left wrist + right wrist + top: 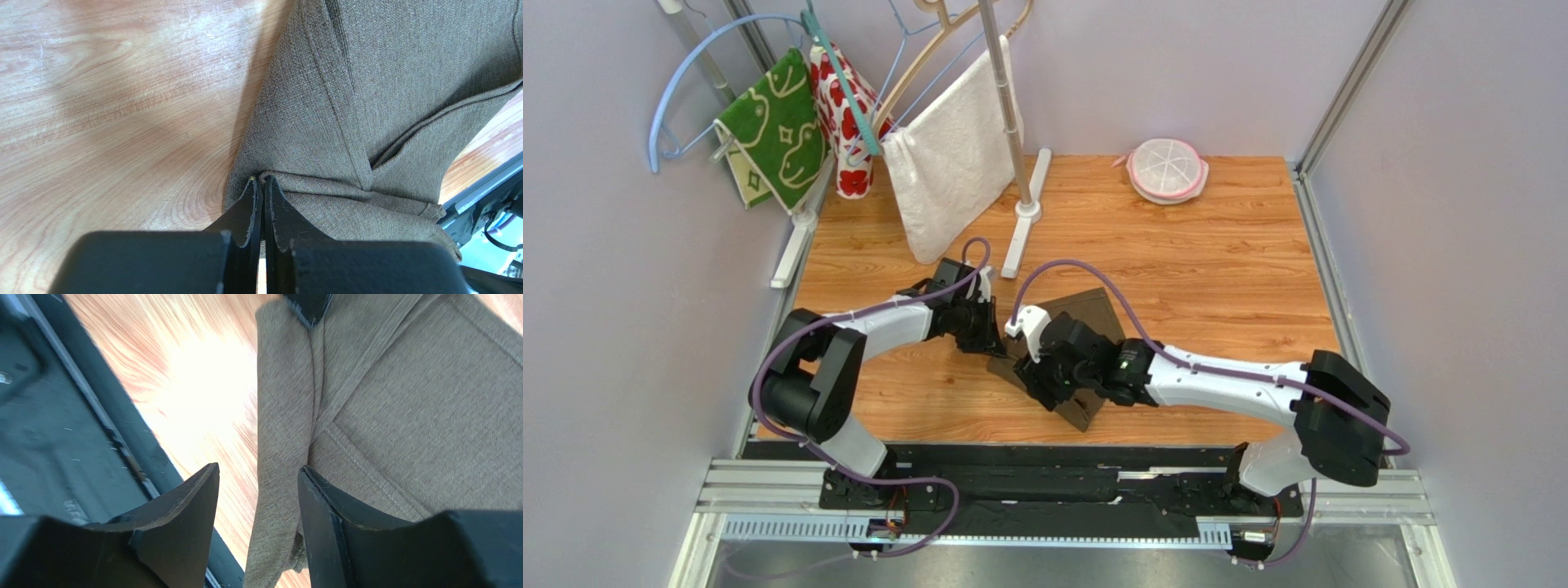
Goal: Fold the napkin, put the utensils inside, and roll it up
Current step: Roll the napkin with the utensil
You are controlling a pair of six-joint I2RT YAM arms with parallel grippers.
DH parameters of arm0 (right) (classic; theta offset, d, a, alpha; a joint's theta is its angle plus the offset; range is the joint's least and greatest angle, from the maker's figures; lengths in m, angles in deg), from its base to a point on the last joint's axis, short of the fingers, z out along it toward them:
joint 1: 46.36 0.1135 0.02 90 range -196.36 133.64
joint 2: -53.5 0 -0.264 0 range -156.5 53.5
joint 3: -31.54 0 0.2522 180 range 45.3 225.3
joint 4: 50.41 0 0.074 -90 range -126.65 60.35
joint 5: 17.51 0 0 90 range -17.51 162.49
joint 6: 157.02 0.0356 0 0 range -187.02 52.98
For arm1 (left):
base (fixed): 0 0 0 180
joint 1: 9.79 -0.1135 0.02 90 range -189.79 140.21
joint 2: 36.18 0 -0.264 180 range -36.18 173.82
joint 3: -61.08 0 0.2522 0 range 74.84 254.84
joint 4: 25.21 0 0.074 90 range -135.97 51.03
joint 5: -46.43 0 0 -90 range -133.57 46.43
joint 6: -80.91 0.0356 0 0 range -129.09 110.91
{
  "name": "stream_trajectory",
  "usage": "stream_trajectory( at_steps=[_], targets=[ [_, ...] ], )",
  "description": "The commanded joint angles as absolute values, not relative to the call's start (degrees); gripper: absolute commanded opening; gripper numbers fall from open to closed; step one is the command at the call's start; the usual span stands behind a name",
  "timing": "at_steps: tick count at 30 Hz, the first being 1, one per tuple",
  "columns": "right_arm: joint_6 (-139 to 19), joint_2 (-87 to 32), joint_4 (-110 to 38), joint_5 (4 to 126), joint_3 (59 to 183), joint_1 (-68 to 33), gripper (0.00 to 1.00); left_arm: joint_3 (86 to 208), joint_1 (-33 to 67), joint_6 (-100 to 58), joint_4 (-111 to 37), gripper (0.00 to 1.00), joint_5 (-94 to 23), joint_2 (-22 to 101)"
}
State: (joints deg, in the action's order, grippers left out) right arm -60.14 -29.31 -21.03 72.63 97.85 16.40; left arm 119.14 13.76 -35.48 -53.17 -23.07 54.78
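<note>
The dark brown napkin (1090, 316) lies on the wooden table between the two arms, with its near-left side gathered into a thick roll. In the left wrist view the napkin (380, 92) shows folds and a hem. My left gripper (263, 179) is shut, pinching the end of the roll; it also shows in the top view (995, 343). My right gripper (258, 471) is open, and the roll of the napkin (417, 416) runs between its fingers near the table's front edge. In the top view the right gripper (1038, 374) is over the napkin's near-left part. No orange utensils are in view.
A rack at the back left holds a white towel (952, 153), a green patterned cloth (778, 123) and a red patterned cloth (844, 116). A pink-rimmed round container (1167, 169) sits at the back right. The black base rail (1063, 472) runs along the near edge.
</note>
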Motion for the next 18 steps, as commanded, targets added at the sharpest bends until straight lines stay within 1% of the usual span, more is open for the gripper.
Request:
stream_trajectory(
  at_steps=[1,6,11,18],
  targets=[
    [-62.01,-33.07,-21.17,85.93,97.77,20.78,0.55,120.55,13.50,-32.73,-56.38,0.00,-25.64,56.81],
    [-62.45,-36.32,-24.51,91.64,96.36,24.13,0.56,121.16,13.50,-32.47,-56.99,0.00,-25.46,57.16],
    [-63.24,-38.70,-25.83,91.91,96.10,24.83,0.55,121.34,13.50,-32.38,-57.08,0.00,-25.29,57.34],
    [-63.15,-41.33,-25.92,91.12,95.57,24.92,0.49,121.60,13.50,-32.29,-57.08,0.00,-24.85,57.60]
  ],
)
